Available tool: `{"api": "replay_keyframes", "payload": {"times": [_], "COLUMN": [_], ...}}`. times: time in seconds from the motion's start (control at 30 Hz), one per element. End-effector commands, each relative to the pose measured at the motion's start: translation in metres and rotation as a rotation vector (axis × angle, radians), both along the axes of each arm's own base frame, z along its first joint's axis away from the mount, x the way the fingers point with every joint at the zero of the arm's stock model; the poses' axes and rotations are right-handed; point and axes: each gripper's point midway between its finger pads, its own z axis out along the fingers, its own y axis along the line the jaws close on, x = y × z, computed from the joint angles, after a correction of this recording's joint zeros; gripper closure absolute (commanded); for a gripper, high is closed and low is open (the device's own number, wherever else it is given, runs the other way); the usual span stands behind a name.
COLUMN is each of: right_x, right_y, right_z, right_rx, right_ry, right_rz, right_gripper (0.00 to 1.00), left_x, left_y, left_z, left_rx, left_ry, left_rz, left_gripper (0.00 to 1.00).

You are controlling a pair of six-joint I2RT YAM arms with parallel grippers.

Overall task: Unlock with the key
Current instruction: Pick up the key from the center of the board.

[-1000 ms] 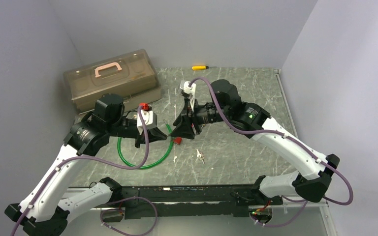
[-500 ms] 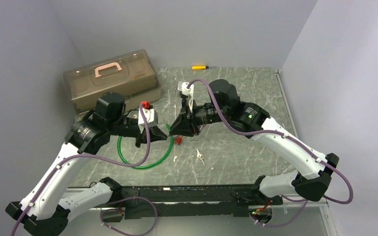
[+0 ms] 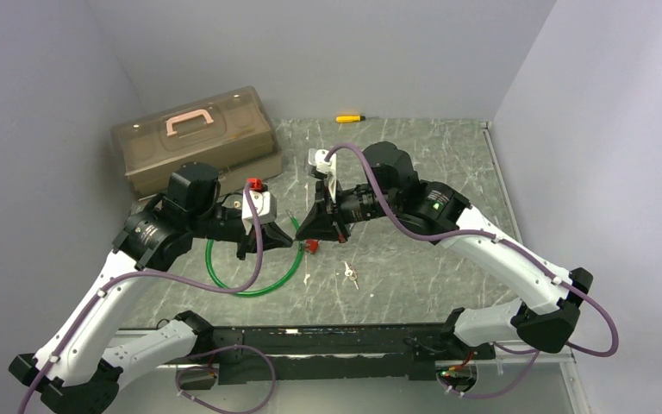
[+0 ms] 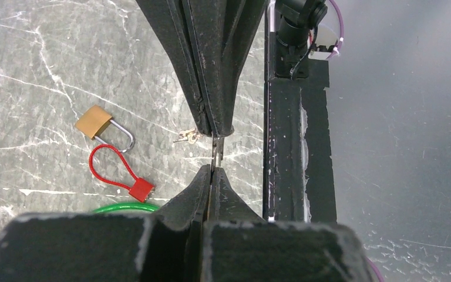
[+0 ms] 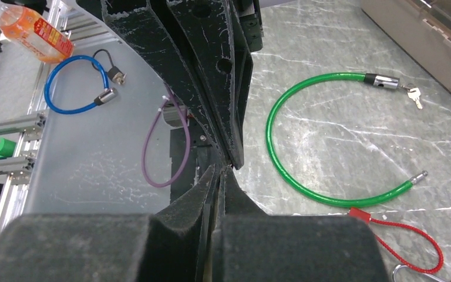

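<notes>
My left gripper (image 4: 212, 169) is shut on a small silver key (image 4: 214, 150), whose blade sticks out past the tips. My right gripper (image 5: 222, 170) meets it tip to tip, with its jaws shut on the key's far end. In the top view the two grippers, left (image 3: 290, 237) and right (image 3: 304, 232), touch above the table's middle. Below them lie a brass padlock (image 4: 97, 122) and a red cable lock (image 4: 117, 174). The padlock is hidden in the top view.
A green cable lock (image 5: 329, 144) lies in an open loop with a key (image 5: 414, 97) at its barrel. A loose key bunch (image 3: 350, 274) lies near the front. The toolbox (image 3: 194, 138) stands back left and a yellow screwdriver (image 3: 350, 117) lies at the back.
My right gripper has closed from about half open to shut and edged left onto the key. The left arm has held still.
</notes>
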Motion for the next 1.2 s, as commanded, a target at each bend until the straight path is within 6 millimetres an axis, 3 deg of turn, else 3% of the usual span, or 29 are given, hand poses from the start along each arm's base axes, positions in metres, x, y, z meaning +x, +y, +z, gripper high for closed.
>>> {"api": "replay_keyframes", "payload": {"times": [0.0,0.33,0.4,0.5,0.57,0.7,0.97,1.03,1.1,1.17], "right_x": [-0.007,-0.006,-0.006,-0.006,-0.005,-0.001,0.003,0.001,-0.002,-0.005], "right_y": [0.000,-0.006,-0.007,-0.007,-0.007,-0.007,-0.011,-0.013,-0.016,-0.019], "right_z": [0.005,-0.011,-0.011,-0.008,-0.007,-0.003,-0.003,-0.004,-0.004,-0.003], "right_rx": [0.017,-0.035,-0.029,-0.014,-0.008,0.005,0.033,0.048,0.067,0.087], "right_ry": [-0.024,-0.040,-0.042,-0.045,-0.048,-0.065,-0.053,-0.038,-0.022,-0.009], "right_rz": [0.020,0.022,0.014,0.008,0.003,-0.024,-0.083,-0.091,-0.093,-0.095], "right_gripper": [1.00,1.00,0.85,0.81,0.83,1.00,1.00,1.00,1.00,1.00], "left_x": [0.002,0.003,0.003,0.003,0.004,0.003,0.003,0.002,0.001,0.000], "left_y": [-0.002,-0.001,-0.001,-0.002,-0.002,-0.003,-0.002,-0.001,0.000,0.001], "left_z": [0.022,0.030,0.031,0.032,0.032,0.031,0.032,0.034,0.033,0.029], "left_rx": [-0.040,-0.047,-0.048,-0.052,-0.053,-0.054,-0.054,-0.053,-0.051,-0.042], "left_ry": [-0.048,-0.056,-0.055,-0.053,-0.051,-0.045,-0.046,-0.046,-0.044,-0.044], "left_rz": [0.008,0.020,0.020,0.019,0.020,0.013,0.022,0.026,0.024,0.022], "left_gripper": [1.00,1.00,1.00,1.00,1.00,1.00,1.00,0.73,0.54,0.44]}}
